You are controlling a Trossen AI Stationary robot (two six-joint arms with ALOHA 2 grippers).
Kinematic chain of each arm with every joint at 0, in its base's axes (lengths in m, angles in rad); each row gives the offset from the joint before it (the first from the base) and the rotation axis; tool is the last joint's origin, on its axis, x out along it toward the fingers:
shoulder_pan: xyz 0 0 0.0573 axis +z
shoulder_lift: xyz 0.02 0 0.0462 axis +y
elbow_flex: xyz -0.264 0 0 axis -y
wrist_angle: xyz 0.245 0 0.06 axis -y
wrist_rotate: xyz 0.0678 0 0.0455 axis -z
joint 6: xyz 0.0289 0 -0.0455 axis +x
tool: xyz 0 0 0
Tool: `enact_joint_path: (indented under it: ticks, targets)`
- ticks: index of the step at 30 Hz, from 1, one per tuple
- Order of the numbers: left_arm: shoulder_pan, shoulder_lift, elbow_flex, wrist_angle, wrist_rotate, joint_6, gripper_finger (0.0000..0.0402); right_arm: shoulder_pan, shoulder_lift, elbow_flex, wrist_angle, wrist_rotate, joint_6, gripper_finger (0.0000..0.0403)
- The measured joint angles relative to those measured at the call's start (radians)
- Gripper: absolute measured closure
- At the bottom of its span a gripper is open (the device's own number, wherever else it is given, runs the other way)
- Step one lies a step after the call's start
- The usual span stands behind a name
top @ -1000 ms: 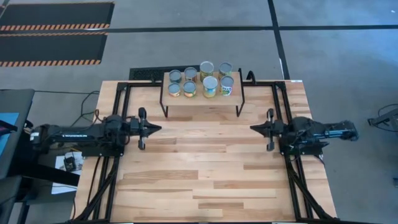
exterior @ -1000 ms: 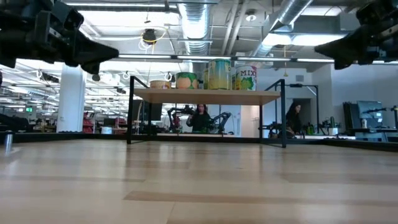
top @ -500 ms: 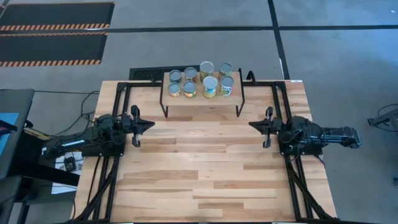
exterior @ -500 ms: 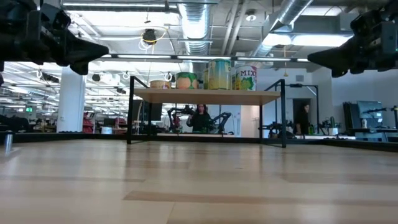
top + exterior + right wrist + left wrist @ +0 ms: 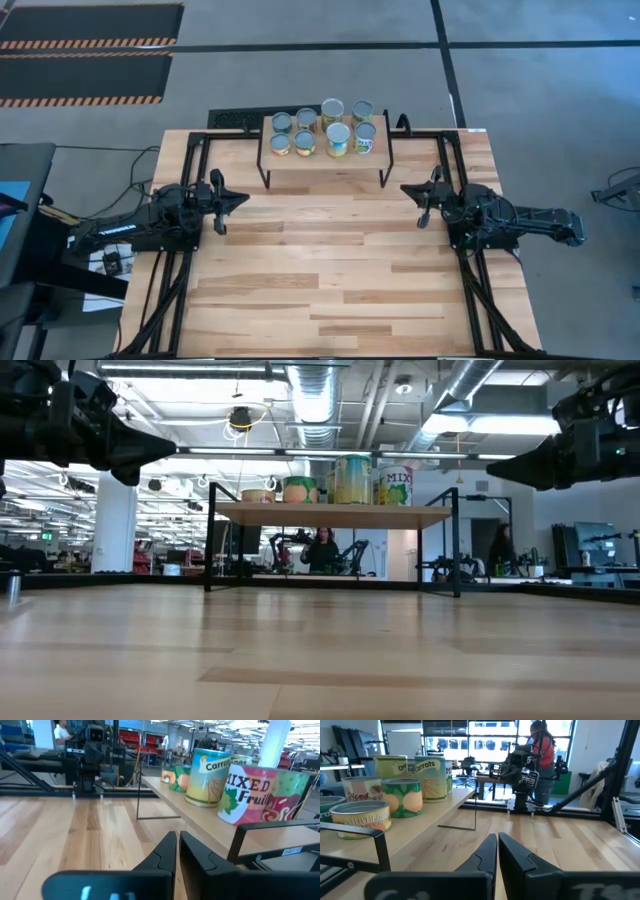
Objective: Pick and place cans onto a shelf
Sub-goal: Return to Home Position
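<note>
From above, I count eight cans, all upright with tops skyward, in two rows of four on the one shelf. Its long side runs across the table's far edge. My left claw and right claw point inward at each other, well apart from the shelf.

At table height, the shelf and cans sit between my left claw and right claw.

My left wrist shows its claw narrowed to a slit and holding nothing, with the cans off to one side.

My right wrist shows the same of its claw; the cans stand beyond it.
</note>
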Motion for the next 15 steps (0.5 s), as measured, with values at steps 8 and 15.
enact_joint_path:
  ticks: [8, 15]
  targets:
    - [0.0, 0.0, -0.001, 0.0, -0.009, -0.001, 0.0395, -0.006, 0.001, -0.001, -0.002, 0.0, 0.0, 0.0357]
    - [0.0, 0.0, -0.002, 0.0, -0.009, -0.005, 0.0395, -0.005, 0.001, -0.001, -0.003, 0.0, 0.0, 0.0356]
